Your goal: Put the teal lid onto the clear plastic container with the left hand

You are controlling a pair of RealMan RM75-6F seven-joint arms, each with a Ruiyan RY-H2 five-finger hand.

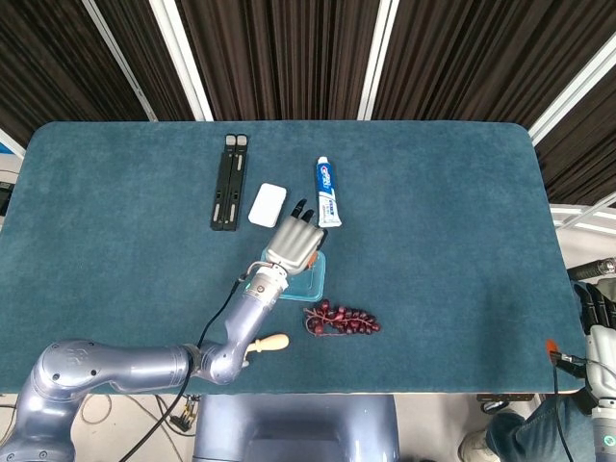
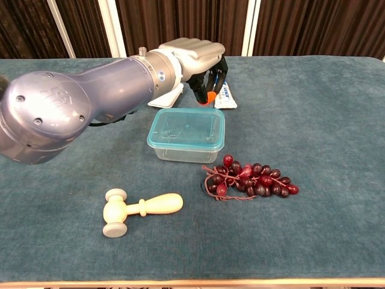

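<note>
Hovering above the far edge of the clear plastic container (image 2: 187,137), the left hand (image 2: 198,57) hangs with its knuckles up and its dark fingers (image 2: 218,69) curled downward; nothing shows in its grip, though an orange tip (image 2: 209,97) sits at one fingertip. The teal lid (image 2: 187,126) already lies flat on the container, its rim matching the box all round. In the head view the left hand (image 1: 295,245) covers part of the container (image 1: 310,281), so only its teal right side and near edge show beside the wrist.

Close in front of the container, toward the robot, lies a bunch of dark red grapes (image 2: 249,177), its stem near the box wall. A small wooden mallet (image 2: 139,208) lies well to the near left on the blue worktop (image 2: 313,120). Beyond the hand, a toothpaste tube (image 1: 328,192) lies lengthwise, a white rounded bar (image 1: 268,204) rests just beside it to the left, and a black folding stand (image 1: 229,181) lies further left again.

The right hand (image 1: 595,313) shows only at the right edge of the head view, off the worktop; whether its fingers are spread or curled cannot be told.
</note>
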